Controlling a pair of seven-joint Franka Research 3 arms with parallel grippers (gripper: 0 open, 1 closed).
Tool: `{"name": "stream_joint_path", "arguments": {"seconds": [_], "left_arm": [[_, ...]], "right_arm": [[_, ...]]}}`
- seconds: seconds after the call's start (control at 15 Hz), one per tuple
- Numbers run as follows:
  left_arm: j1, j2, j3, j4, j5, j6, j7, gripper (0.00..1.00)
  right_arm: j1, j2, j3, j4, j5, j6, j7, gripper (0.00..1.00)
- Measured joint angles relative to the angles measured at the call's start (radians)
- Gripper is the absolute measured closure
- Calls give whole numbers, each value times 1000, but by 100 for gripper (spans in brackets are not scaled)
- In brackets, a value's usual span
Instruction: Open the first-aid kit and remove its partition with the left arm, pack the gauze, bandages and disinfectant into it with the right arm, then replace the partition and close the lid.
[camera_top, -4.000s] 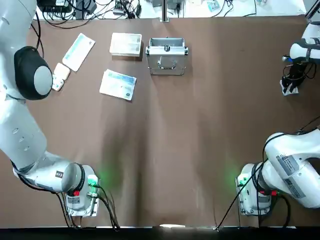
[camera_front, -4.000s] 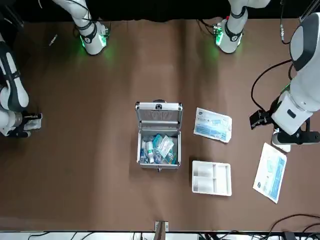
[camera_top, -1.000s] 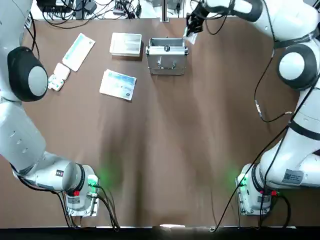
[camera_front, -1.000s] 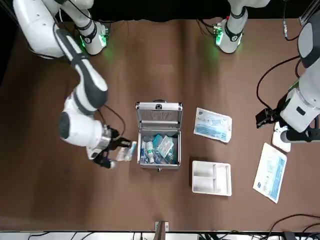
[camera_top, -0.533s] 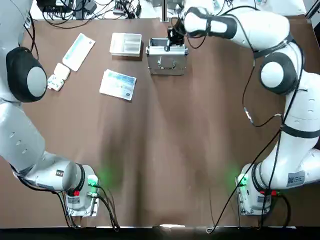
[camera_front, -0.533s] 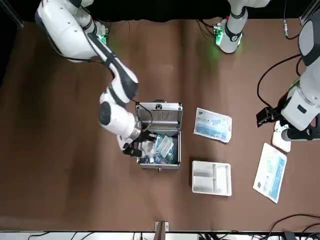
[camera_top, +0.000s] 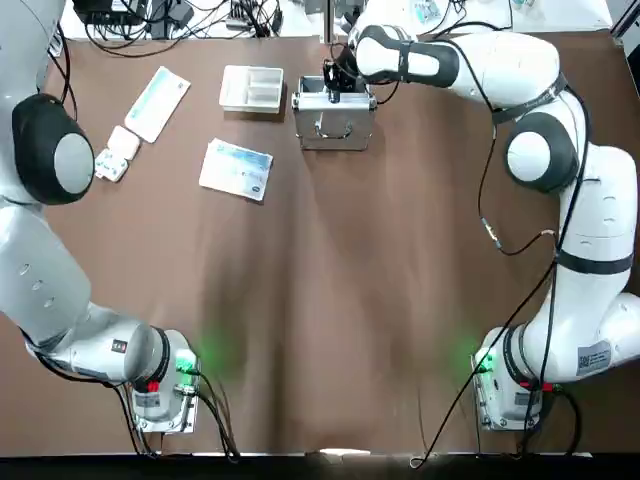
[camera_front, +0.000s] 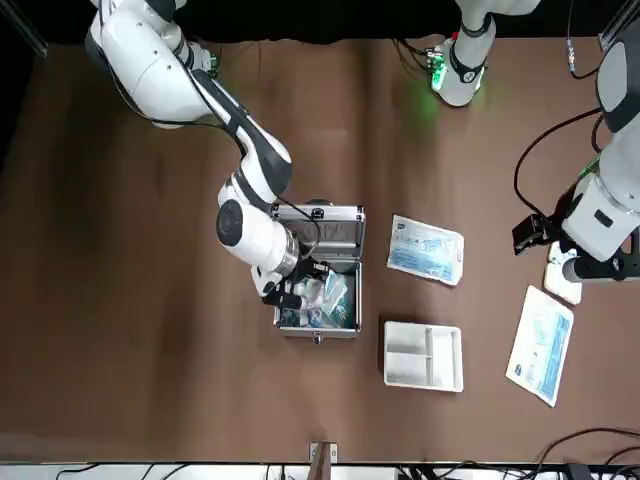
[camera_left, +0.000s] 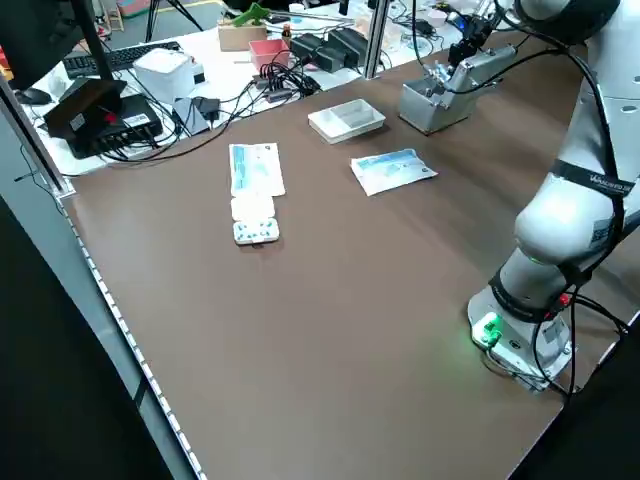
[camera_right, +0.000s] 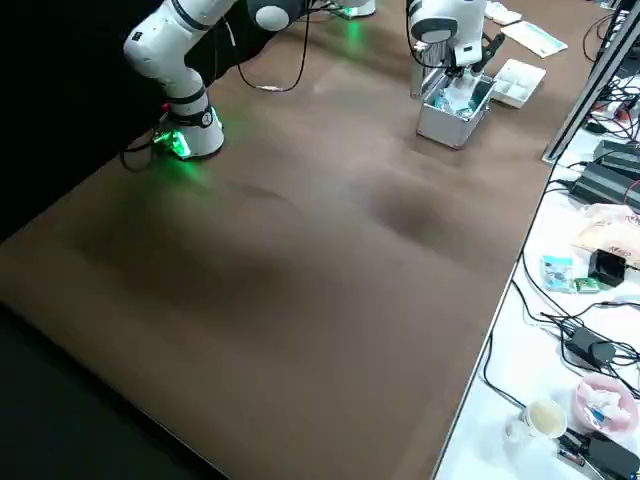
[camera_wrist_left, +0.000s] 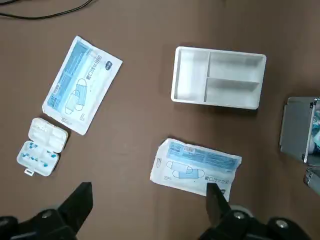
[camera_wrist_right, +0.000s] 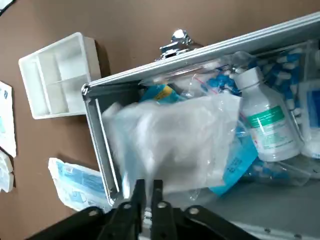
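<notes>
1. Silver metal walls of the case (camera_wrist_right: 200, 54) stand close around the work, and here I see the main risk: the right end effector (camera_wrist_right: 149, 183) is low at the opening. If I move it sideways, it could knock the rim and push the case over the tabletop (camera_front: 180, 400).
2. This end effector is narrow, with its fingers nearly together on the edge of a clear-and-white packet (camera_wrist_right: 185, 140). The packet is soft and wide; it may catch on the rim, or cling when I release, and come out again.
3. The disinfectant (camera_wrist_right: 268, 120) lies inside the case, among other small bags. If I press the packet down hard, I could roll it or heap the things too high. Then the partition (camera_wrist_left: 217, 77) would not sit flat, and the lid (camera_front: 345, 213) would not close.
4. The lid is open and the right arm reaches in close beside it, so I judge that a straight lift is safer. The black cable (camera_top: 480, 190) hangs in a loop along this arm and could drag.
5. The partition is on the tabletop, near the case. Around it lie one printed packet (camera_wrist_left: 195, 167), another printed packet (camera_wrist_left: 82, 85) and an open pill box (camera_wrist_left: 37, 159).
6. The left end effector (camera_wrist_left: 150, 189) waits away from the case, wide and holding nothing.
</notes>
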Motion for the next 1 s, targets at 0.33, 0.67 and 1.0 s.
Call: {"name": "stream_joint_path", "arguments": {"seconds": [0.33,0.67,1.0], "left_arm": [[0,0,0,0,0,1,0,0],[-7,0,-3,-6,0,4,-1,0],[-24,64,-10,-38,0,100,-1,0]], "right_arm": [[9,13,-12,12,-1,-2,-2,52],[9,13,-37,30,-1,-5,-16,44],[-45,0,-42,71,-1,-104,-19,44]]}}
